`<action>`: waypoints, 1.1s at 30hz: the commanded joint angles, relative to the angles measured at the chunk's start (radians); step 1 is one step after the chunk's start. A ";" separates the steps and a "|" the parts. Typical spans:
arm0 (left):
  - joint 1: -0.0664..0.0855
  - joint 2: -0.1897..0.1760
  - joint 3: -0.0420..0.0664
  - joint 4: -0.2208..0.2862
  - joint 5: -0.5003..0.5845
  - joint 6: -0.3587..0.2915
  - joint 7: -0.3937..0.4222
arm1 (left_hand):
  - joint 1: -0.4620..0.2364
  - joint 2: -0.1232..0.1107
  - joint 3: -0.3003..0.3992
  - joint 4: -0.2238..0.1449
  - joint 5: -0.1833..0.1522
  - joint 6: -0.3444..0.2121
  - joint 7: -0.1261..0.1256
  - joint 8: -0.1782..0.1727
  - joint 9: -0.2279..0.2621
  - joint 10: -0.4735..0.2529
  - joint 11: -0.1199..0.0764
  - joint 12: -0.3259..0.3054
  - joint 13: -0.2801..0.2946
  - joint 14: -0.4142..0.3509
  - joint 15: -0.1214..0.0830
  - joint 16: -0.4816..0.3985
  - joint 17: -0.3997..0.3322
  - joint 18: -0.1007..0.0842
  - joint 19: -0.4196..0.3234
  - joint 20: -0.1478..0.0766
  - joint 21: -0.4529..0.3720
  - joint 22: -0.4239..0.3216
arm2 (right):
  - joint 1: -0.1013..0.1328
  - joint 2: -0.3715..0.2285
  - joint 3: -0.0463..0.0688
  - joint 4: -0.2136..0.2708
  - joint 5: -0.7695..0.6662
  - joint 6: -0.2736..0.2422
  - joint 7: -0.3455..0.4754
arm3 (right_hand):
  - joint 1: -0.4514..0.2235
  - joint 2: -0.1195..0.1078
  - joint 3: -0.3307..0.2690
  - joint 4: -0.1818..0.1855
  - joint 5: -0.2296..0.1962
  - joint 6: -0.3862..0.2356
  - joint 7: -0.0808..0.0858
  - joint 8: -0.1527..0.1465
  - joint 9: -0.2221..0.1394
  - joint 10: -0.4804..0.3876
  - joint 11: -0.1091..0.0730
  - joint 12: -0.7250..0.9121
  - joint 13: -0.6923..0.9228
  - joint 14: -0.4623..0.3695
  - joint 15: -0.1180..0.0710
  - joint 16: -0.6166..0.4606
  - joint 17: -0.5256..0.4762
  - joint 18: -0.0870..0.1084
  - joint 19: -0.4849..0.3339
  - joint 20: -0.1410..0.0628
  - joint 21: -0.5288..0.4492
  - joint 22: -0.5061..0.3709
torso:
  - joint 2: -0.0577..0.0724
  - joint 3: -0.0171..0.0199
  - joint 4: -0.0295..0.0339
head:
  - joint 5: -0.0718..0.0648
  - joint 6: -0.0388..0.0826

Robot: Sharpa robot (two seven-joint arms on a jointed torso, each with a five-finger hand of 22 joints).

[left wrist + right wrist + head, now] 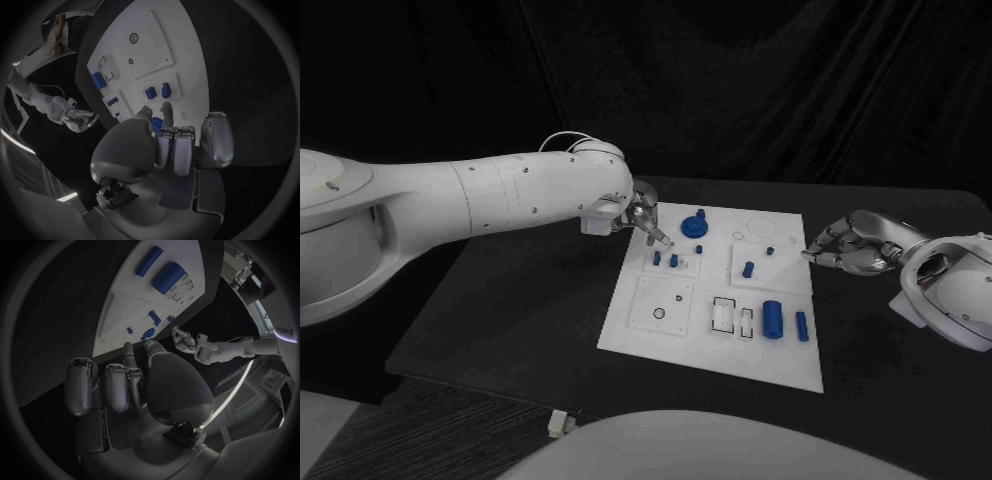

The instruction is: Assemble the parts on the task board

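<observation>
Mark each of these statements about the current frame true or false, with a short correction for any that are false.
1. The left hand is at the far-left part of the task board, near the two small blue pegs. True.
2. The right hand holds a large blue cylinder. False: nothing shows in it; its fingers are curled near the board's right edge.
3. Two blue cylinders lie at the board's near-right part. True.
4. The task board hangs over the table edge. False: it lies flat on the black table.
5. The left hand holds a blue part clear of the board. False: no part is seen in its fingers.
</observation>
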 commanded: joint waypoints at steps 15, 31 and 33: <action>0.003 0.045 0.001 -0.048 -0.020 0.088 -0.022 | -0.027 0.002 -0.003 0.004 -0.048 0.041 -0.002 -0.020 -0.032 0.109 0.002 0.010 0.267 0.107 0.013 0.014 0.278 -0.018 -0.007 0.004 -0.014 0.191 | -0.003 0.004 0.001 0.001 0.000 0.006 -0.012 | 0.023 0.007 0.032 -0.005 0.029 -0.008 0.001 0.003 -0.001 0.099 0.013 0.017 0.265 0.070 0.004 -0.011 0.081 0.018 0.019 0.006 -0.016 0.212 | 0.003 -0.0027 0.0002 | 0.004 0.000; -0.012 0.089 0.001 -0.100 -0.021 0.086 -0.007 | -0.019 0.005 0.002 -0.003 -0.018 0.039 -0.003 -0.030 -0.042 0.109 0.002 0.010 0.267 0.107 0.013 0.014 0.278 -0.018 -0.008 0.004 -0.015 0.191 | -0.004 0.005 0.001 0.000 0.000 0.006 -0.012 | 0.024 0.007 0.033 -0.005 0.029 -0.008 0.001 0.003 -0.002 0.099 0.013 0.017 0.265 0.070 0.004 -0.011 0.081 0.018 0.019 0.006 -0.017 0.212 | 0.002 -0.0012 0.0011 | 0.002 0.000; -0.013 0.092 0.001 -0.103 -0.021 0.085 -0.008 | -0.018 0.004 0.003 -0.003 -0.016 0.039 -0.003 -0.030 -0.042 0.109 0.002 0.010 0.267 0.107 0.013 0.014 0.278 -0.018 -0.008 0.004 -0.015 0.191 | -0.004 0.005 0.001 0.000 0.000 0.007 -0.012 | 0.024 0.007 0.033 -0.005 0.029 -0.008 0.001 0.003 -0.002 0.099 0.013 0.017 0.265 0.070 0.004 -0.011 0.081 0.018 0.019 0.006 -0.017 0.212 | 0.002 -0.0013 0.0012 | 0.002 0.000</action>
